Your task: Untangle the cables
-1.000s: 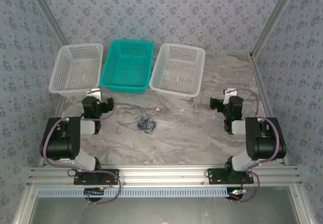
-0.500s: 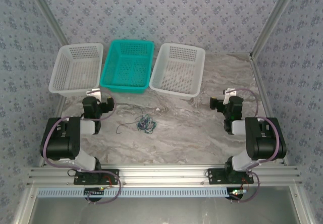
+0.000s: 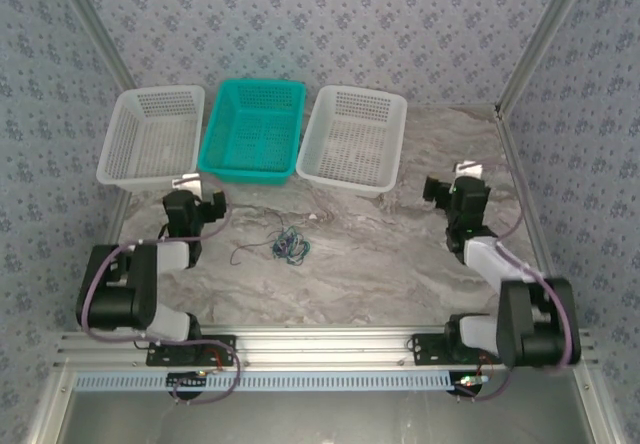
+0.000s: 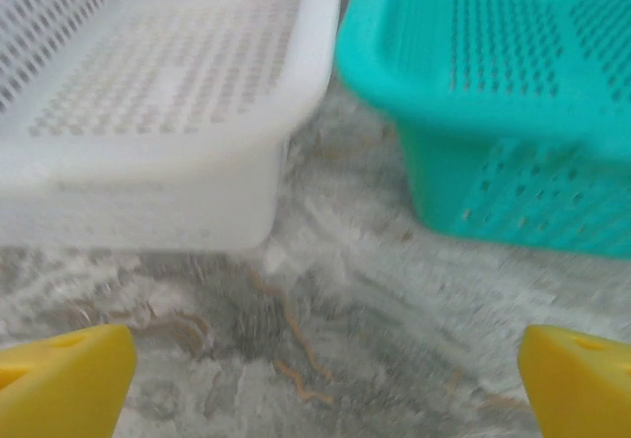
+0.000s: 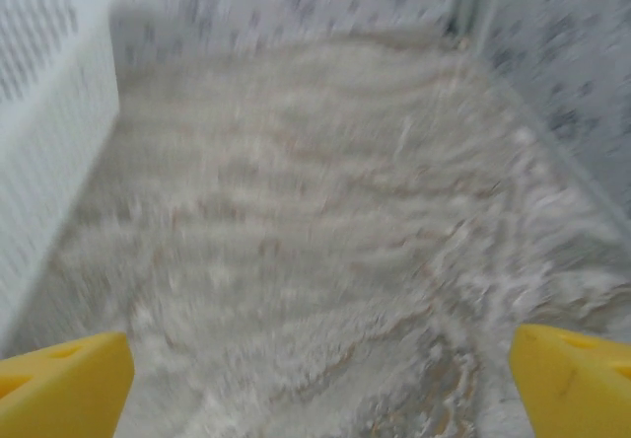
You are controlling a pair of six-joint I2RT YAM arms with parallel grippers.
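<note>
At the far left we see the left white basket [image 3: 152, 136] at the back of the table [image 3: 400, 264], with nothing in it. Just in front of its near right corner is the left claw [image 3: 197, 202], pointing toward the baskets. We find it released. In its wrist view the yellow fingertips [image 4: 59, 379] sit at opposite bottom corners with bare marbled table between them, and they grasp nothing. That same view looks into the narrow gap where the left white basket and the teal basket [image 3: 255, 129] stand side by side.

Further right, the cables [image 3: 288, 246] lie on the table in front of the teal basket. They form a small loose tangle of dark, green and pale wire, with one dark end trailing leftwards. They lie between the two arms, nearer the left one, and apart from both claws and from all three baskets.

Next comes the right white basket [image 3: 352, 139], just beside the teal basket. To its right, near the table's right edge, is the right claw [image 3: 452, 194]. We find it released too. Its wrist view is blurred, but the fingertips stand wide apart over bare table, with the right white basket's wall along the left side.
</note>
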